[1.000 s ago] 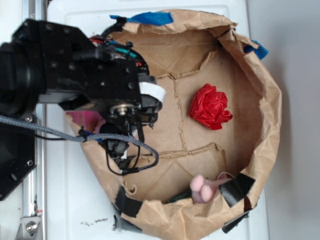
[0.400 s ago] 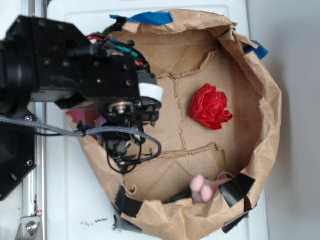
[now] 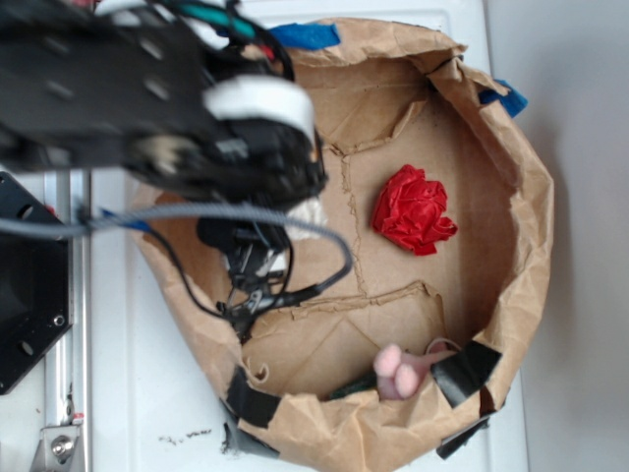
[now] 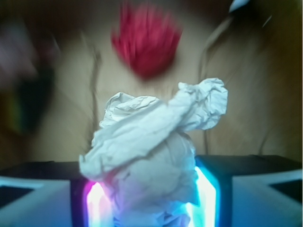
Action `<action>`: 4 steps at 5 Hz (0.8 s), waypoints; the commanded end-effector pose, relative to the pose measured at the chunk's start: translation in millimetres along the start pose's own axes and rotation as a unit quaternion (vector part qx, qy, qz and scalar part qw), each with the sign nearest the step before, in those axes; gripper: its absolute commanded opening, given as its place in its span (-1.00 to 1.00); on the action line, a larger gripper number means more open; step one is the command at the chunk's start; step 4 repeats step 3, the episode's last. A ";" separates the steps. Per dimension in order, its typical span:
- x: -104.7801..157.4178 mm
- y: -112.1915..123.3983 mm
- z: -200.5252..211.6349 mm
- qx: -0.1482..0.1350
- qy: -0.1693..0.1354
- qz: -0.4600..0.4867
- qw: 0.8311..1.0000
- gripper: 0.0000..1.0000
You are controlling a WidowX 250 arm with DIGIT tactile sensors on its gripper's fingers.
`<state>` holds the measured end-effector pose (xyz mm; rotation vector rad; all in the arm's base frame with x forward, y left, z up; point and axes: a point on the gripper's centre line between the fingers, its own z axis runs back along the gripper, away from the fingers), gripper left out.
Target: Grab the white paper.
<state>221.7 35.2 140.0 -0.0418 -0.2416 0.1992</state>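
Observation:
The white paper is a crumpled off-white wad filling the lower middle of the wrist view. My gripper is shut on it, with the lit fingers pressing both its sides. In the exterior view the blurred black arm covers the gripper, and only a scrap of the white paper peeks out below its right edge. The wad hangs over the left part of the brown paper basin.
A crumpled red paper ball lies right of centre in the basin, blurred in the wrist view as the red ball. A small pink plush toy sits at the front rim beside black tape. Cables dangle under the arm.
The arm has risen toward the camera and looks bigger and blurred. A bit of the white paper now shows under its right edge. The red ball and the plush have not moved.

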 end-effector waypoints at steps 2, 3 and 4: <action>29.1 -4.8 80.5 -0.032 -0.006 0.067 0.997 -1.00; 26.7 -6.7 81.5 -0.015 -0.015 0.062 0.998 -1.00; 26.7 -6.7 81.5 -0.015 -0.015 0.062 0.998 -1.00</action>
